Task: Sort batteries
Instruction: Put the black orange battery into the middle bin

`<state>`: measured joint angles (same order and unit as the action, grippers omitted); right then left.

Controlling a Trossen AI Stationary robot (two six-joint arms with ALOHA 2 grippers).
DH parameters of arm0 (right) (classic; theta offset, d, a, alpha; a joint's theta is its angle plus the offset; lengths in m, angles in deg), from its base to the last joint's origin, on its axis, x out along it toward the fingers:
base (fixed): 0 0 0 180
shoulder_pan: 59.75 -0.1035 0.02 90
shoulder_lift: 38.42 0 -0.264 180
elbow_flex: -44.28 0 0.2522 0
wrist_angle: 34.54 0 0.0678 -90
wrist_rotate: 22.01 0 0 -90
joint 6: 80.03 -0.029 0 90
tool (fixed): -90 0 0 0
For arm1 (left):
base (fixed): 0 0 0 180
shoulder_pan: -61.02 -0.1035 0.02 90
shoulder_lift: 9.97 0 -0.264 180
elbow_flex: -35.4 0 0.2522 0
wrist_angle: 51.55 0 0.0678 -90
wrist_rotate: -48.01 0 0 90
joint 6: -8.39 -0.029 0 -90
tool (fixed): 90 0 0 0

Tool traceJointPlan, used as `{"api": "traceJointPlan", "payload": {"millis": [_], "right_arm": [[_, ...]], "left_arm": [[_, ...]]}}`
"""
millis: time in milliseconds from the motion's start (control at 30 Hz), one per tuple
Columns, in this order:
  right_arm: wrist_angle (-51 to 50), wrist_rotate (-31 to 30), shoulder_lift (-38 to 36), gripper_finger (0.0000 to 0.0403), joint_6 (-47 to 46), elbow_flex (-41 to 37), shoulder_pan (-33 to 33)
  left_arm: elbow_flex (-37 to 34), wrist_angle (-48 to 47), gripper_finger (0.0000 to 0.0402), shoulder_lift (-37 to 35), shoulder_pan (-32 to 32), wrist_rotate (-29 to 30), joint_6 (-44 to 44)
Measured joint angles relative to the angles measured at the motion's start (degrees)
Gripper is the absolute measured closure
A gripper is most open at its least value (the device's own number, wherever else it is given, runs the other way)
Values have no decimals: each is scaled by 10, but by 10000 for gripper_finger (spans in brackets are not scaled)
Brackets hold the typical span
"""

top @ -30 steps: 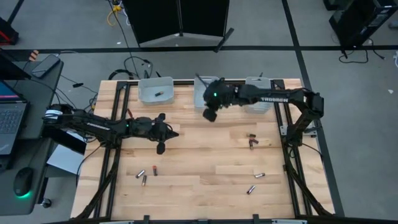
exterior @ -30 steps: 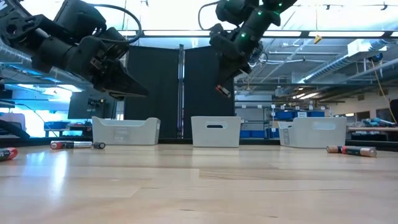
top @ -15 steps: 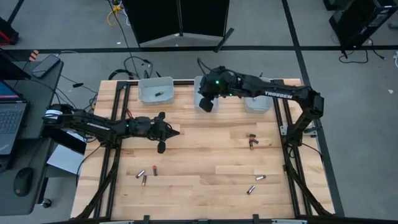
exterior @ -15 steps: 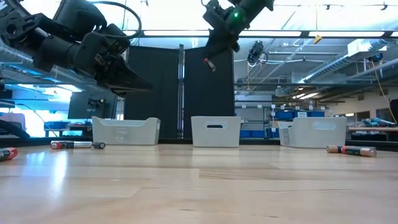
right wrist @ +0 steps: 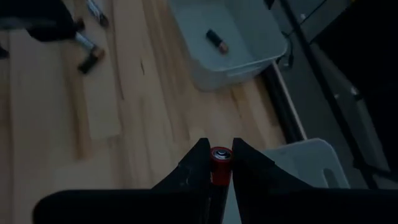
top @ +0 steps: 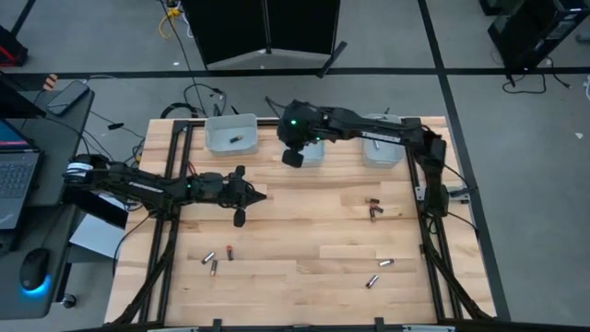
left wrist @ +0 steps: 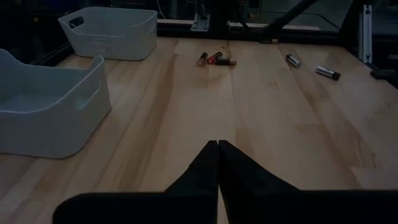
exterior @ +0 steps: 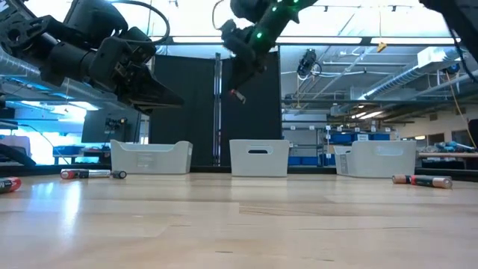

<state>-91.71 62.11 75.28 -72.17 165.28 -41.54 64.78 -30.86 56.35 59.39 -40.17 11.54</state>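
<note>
The left gripper [top: 241, 195] hangs over the left-middle of the table [top: 304, 221] with its fingers pressed together on nothing, as its wrist view shows, and it looks to be waiting. Below and behind it, toward the table's front edge, three batteries [top: 218, 257] lie loose on the wood. Up and away from it, at the far edge, stands the left bin [top: 230, 132], which already holds one dark battery [top: 233, 138]; the right wrist view shows that one as black with a copper end. Further right, the right gripper [top: 292, 157] is raised well above the table, over the near-left corner of the middle bin [top: 311, 148], pinching a battery [right wrist: 220, 163] that is black-bodied with a red end facing the wrist camera. The left bin lies ahead of this gripper and a little to one side, so the carried cell seems bound for it or the middle bin; which one cannot be told. Right of that gripper sits the third bin [top: 381, 150], a cell visible inside it. Down the table from it lie a touching trio [top: 373, 209], one red-ended, and nearer the front two silver-grey cells [top: 379, 270], apart. By this count sorting is at an early stage: two binned, one in transit, eight left.
</note>
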Motion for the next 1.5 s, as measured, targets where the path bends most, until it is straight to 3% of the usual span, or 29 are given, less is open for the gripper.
{"api": "traceJointPlan", "payload": {"millis": [567, 867, 1500], "right_arm": [[-12, 38, 118, 348, 23, 6, 91], [-26, 58, 138, 348, 23, 1, 131], [-14, 75, 138, 348, 22, -24, 150]], "left_arm": [[0, 8, 387, 0, 0, 0, -15], [0, 5, 387, 0, 0, 1, -12], [0, 4, 387, 0, 0, 5, 3]]}}
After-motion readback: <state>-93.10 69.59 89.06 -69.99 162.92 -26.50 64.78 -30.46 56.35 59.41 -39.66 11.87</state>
